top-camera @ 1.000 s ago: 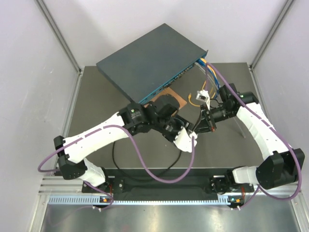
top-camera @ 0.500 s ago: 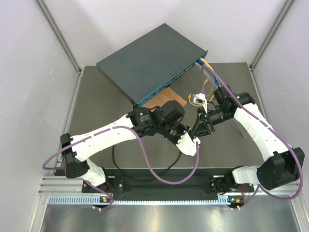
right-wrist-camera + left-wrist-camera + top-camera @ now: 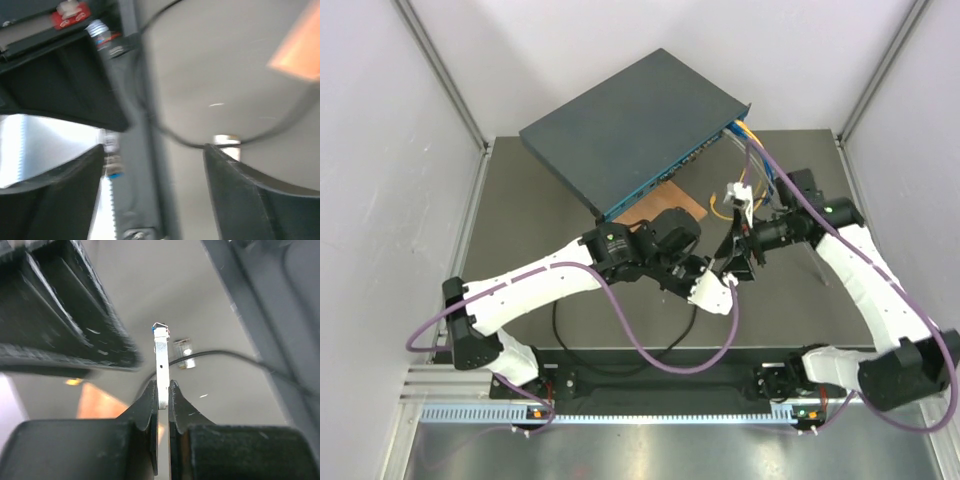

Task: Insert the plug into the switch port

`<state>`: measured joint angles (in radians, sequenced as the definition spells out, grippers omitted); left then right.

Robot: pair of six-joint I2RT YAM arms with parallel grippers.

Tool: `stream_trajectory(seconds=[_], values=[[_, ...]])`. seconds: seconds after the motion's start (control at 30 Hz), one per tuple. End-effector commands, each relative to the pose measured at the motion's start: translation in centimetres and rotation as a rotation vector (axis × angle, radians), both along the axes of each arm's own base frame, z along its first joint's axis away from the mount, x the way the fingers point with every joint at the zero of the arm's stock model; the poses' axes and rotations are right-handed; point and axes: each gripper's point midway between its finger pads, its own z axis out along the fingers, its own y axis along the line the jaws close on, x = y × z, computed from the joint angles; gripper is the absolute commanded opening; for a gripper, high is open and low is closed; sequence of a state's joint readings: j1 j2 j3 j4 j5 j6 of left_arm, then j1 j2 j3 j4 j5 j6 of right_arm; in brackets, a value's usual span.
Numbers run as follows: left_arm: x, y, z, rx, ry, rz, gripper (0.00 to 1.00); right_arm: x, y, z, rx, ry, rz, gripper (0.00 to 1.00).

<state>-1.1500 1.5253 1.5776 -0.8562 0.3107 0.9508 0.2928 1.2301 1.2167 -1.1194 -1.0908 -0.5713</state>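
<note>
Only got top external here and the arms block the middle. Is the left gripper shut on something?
Observer: Yes. In the left wrist view the left gripper is shut on a thin silver strip that stands up between its fingers.
Operator: So that's not the plug?
Observer: It is the plug. Another small silver module, beside the black cable, lies on the table beyond the strip, clear of the fingers.
Operator: Right gripper?
Observer: The right gripper is open, gripping nothing; the cable crosses the table below it. That view is blurred.
</note>
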Motion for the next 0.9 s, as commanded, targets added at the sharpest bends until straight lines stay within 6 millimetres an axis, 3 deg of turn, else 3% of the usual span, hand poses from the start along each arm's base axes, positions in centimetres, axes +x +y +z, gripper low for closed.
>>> stream_trajectory(seconds=[0.0,0.03,0.07,0.13,0.2,0.3,0.43,0.57,0.63,0.7,0.87], values=[[-1.4,0.3,3.0,-0.113,0.182,0.098,0.0,5.1,-1.4,4.0,-0.003,-0.301,-0.234,0.84],[-2.4,0.3,3.0,-0.114,0.253,0.081,0.0,6.5,-2.0,4.6,-0.018,-0.359,-0.305,0.87],[-2.1,0.5,2.7,-0.105,0.296,0.105,0.0,6.7,-2.4,5.6,-0.013,-0.409,-0.342,0.89],[-2.1,0.4,3.1,-0.124,0.415,0.158,0.0,8.0,-3.7,5.4,-0.062,-0.448,-0.449,0.97],[-1.2,0.2,4.2,-0.183,0.58,0.224,0.0,8.2,-4.8,5.4,-0.1,-0.508,-0.486,1.0],[-0.9,0.5,4.4,-0.176,0.818,0.29,0.0,7.8,-6.0,5.1,-0.151,-0.535,-0.513,1.0],[-0.3,0.4,5.0,-0.191,1.014,0.358,0.0,6.1,-7.5,4.6,-0.206,-0.636,-0.461,1.0],[1.6,0.3,4.8,-0.202,1.127,0.484,0.0,2.2,-7.3,3.7,-0.204,-0.746,-0.273,0.99],[1.8,0.1,4.6,-0.195,1.16,0.508,0.0,0.6,-6.9,2.7,-0.195,-0.821,-0.152,0.97],[1.7,-0.1,4.4,-0.181,1.219,0.531,0.0,-0.6,-6.6,3.1,-0.161,-0.91,-0.098,0.92],[2.0,-0.7,3.4,-0.151,1.316,0.611,0.0,-0.6,-5.8,4.0,-0.12,-1.054,-0.012,0.72]])
